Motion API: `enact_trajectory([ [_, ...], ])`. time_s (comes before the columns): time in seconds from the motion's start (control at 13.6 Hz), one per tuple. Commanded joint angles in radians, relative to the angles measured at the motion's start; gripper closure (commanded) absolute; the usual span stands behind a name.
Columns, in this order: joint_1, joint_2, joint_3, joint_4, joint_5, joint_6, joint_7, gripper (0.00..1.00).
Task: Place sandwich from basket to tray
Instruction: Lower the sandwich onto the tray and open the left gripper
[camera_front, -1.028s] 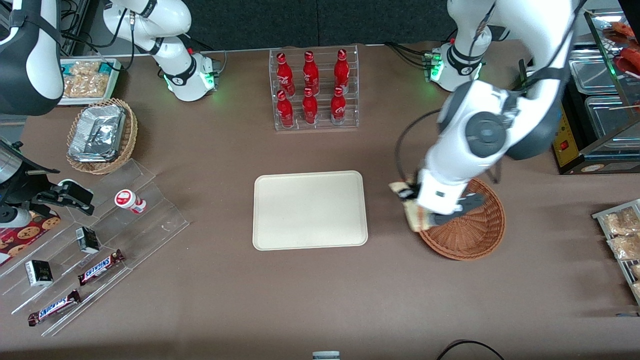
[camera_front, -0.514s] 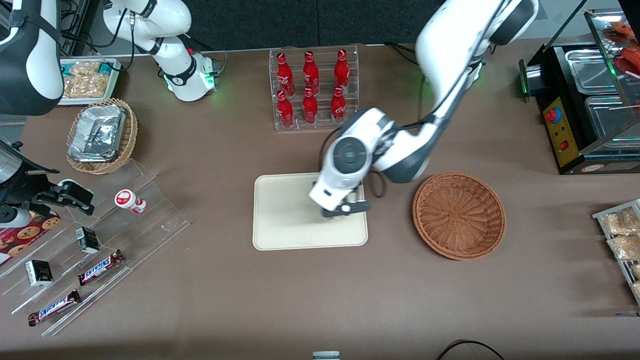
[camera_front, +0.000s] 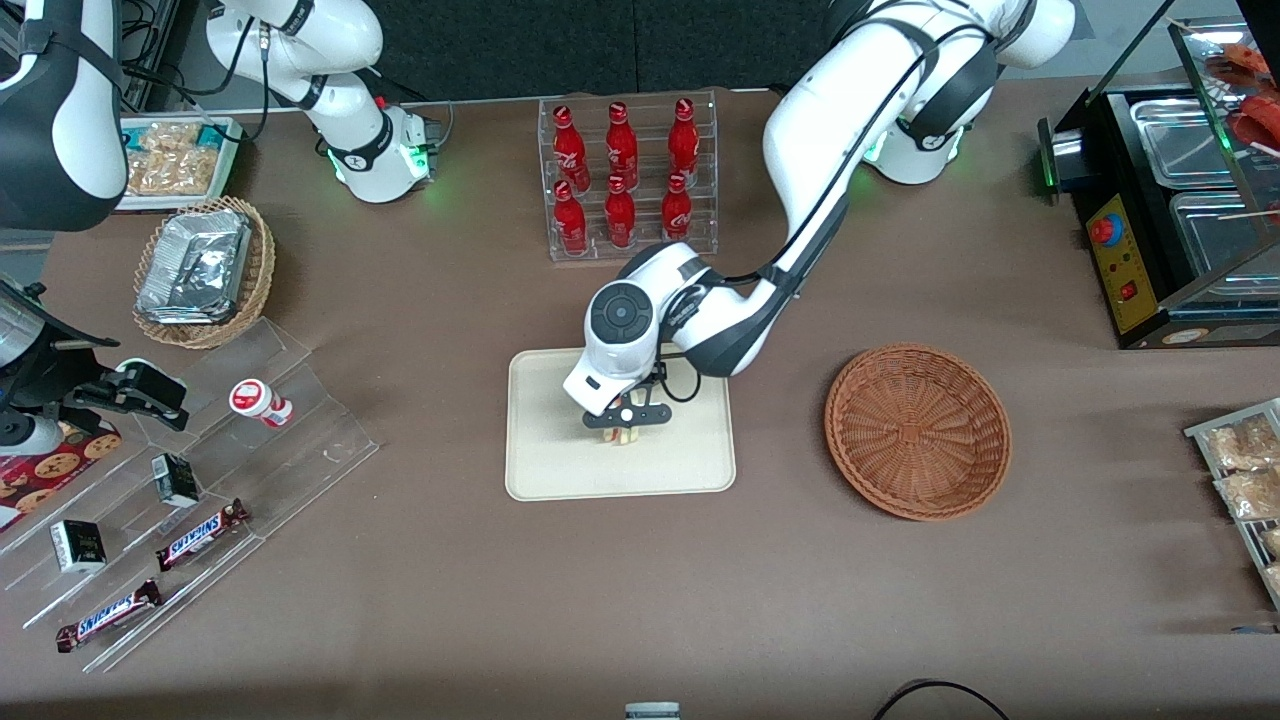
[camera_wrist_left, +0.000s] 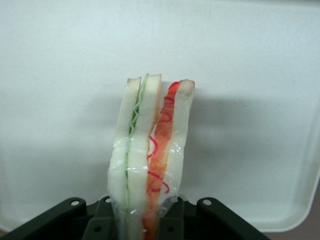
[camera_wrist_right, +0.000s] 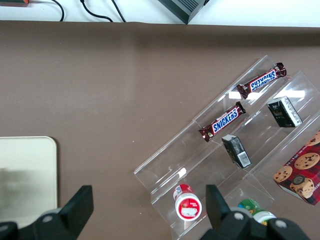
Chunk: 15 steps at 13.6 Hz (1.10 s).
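So the sandwich (camera_wrist_left: 150, 160) is pinched between the fingers of the left gripper (camera_front: 624, 419), standing on edge with its thin side showing. You can see the pale bread slices, a green layer and a red-orange layer, all under clear wrap. In the front view it's just a pale sliver (camera_front: 622, 434) poking out under the gripper, around the middle of the frame.

It hangs over the tray (camera_front: 548, 462), roughly mid-tray and a bit toward the edge nearest the bottles. The wrist view shows plain cream tray surface all around it, with a soft shadow beside the wedge. I can't tell whether the tip is touching the tray yet or sitting a little above it.

The basket (camera_front: 917, 431) sits in the right half of the front view, well apart from the tray, with nothing visible in it. The rack of red bottles (camera_front: 625, 178) is up in the top centre, near the arm's elbow.

What could go wrong, as I see it: the wedge is upright and narrow, so if the fingers let go while it's still above the surface it'll probably topple onto a face, maybe slide a bit. The wrap could also cling to a finger and drag it on the way up. There's plenty of tray around, so falling off the rim seems unlikely.
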Motion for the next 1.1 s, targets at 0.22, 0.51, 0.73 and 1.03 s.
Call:
enact_trajectory([
  [0.22, -0.027, 0.082, 0.012, 0.053, 0.089, 0.05, -0.086, 0.33],
  [0.51, -0.02, 0.029, 0.012, 0.055, 0.091, 0.005, -0.087, 0.0],
  [0.73, 0.06, -0.074, 0.002, 0.064, 0.073, -0.106, -0.063, 0.0],
  [1.03, 0.213, -0.341, -0.002, -0.113, -0.018, -0.214, 0.115, 0.0],
])
